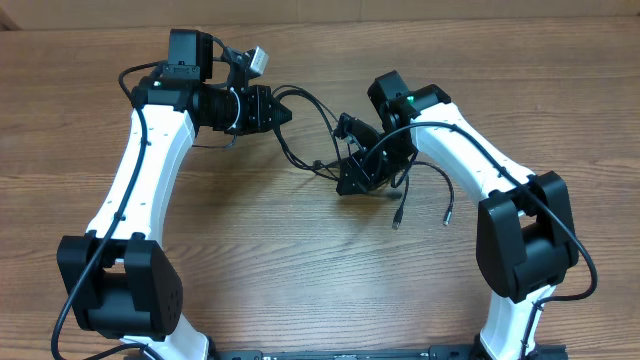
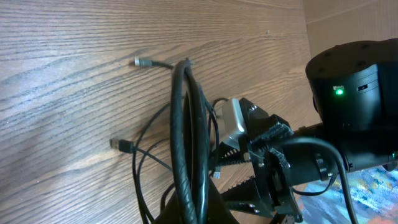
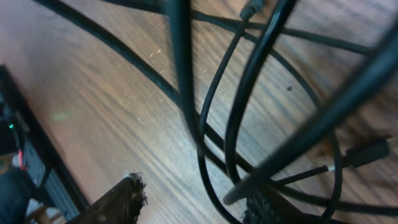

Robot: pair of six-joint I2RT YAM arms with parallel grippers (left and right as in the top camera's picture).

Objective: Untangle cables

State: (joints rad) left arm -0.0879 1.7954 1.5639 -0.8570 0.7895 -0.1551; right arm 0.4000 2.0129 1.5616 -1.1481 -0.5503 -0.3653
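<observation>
Pale wood-grain surface fills the scene beneath two white-and-black robot arms set either side of a tangle. At left, the left end effector is clamped tight on the thin black cables. They leave its tip as a loop and run rightward across the boards. Its own wrist view shows them rising as one thick bunched strand from between the jaws, so this side looks to serve as the anchor, pinning one end of the tangle while the other arm works. Toward the middle, the knotted part of the cables sits directly under and against the right end effector, which is tilted down onto the bundle. Its fingers stand moderately apart, and several cords cross the gap between them close above the wood. None appears pinched. One blurred strand passes right beside the far finger, but whether it touches cannot be settled. The stance suggests a search for a single strand to draw free of the rest. At right, two loose tails trail out from under this arm and end in small metal-tipped plug ends, which lie flat on the surface near each other and clear of both end effectors.
</observation>
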